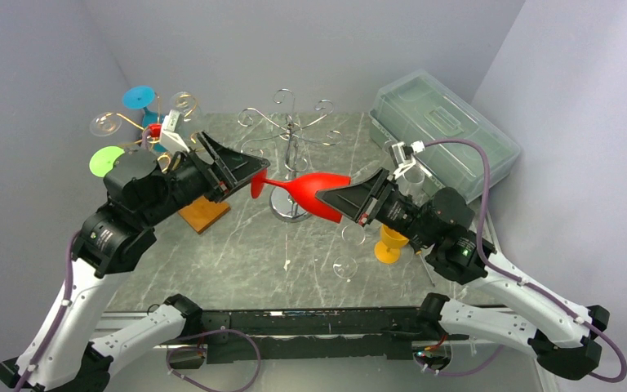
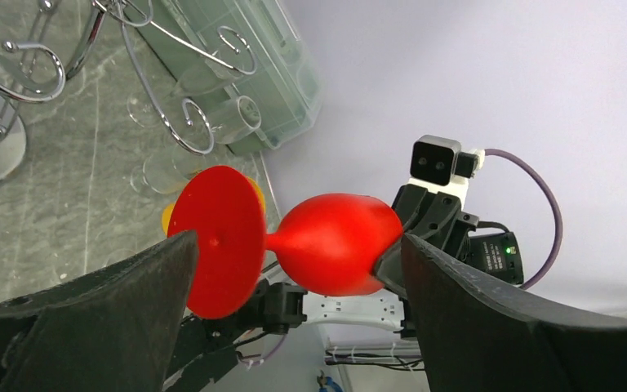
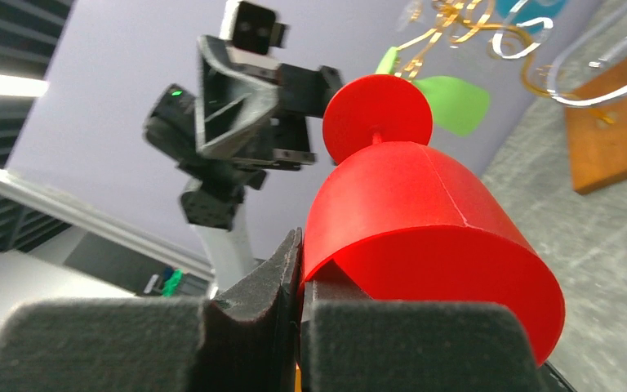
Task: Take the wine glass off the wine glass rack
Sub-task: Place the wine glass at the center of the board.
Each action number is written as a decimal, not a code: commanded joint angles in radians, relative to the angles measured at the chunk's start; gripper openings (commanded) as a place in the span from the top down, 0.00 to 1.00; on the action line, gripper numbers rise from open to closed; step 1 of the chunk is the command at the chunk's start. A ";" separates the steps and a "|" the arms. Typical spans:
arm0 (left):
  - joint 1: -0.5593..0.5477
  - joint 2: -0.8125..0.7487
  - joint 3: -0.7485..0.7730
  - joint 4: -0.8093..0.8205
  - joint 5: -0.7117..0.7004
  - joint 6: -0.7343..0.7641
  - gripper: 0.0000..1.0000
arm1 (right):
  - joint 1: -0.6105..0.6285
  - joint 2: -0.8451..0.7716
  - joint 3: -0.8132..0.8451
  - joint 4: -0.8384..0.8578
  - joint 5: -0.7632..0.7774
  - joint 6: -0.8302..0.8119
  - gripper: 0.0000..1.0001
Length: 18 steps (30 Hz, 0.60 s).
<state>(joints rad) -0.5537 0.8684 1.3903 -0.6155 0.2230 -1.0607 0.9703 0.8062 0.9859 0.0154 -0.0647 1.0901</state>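
Note:
A red wine glass [image 1: 310, 186] hangs sideways in the air in front of the silver wine glass rack [image 1: 292, 131], clear of its hooks. My right gripper [image 1: 336, 201] is shut on the rim of its bowl [image 3: 424, 212], one finger inside and one outside, seen closely at the right gripper [image 3: 300, 269]. My left gripper [image 1: 249, 171] stands open at the glass's other end. Its fingers are at the foot [image 2: 220, 241], and I cannot tell whether the left one touches the foot.
A gold rack on a wooden base [image 1: 204, 214] stands at the left with a blue glass [image 1: 140, 98] and a green glass [image 1: 106, 161]. A clear lidded box [image 1: 445, 131] fills the back right. An orange cup [image 1: 390, 243] and clear glasses [image 1: 345, 266] sit near the right arm.

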 commanded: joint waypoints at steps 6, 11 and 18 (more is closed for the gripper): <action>-0.002 0.032 0.177 -0.217 -0.129 0.202 0.01 | -0.003 -0.002 0.186 -0.313 0.027 -0.142 1.00; -0.002 0.066 0.267 -0.321 -0.194 0.301 0.01 | -0.002 0.025 0.263 -0.523 0.009 -0.225 1.00; -0.002 0.117 0.366 -0.399 -0.266 0.382 0.01 | -0.001 0.118 0.377 -0.720 -0.059 -0.314 1.00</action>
<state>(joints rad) -0.5541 0.9615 1.7016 -0.9634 0.0296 -0.7589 0.9699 0.8883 1.2957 -0.5674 -0.0700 0.8566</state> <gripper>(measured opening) 0.994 0.028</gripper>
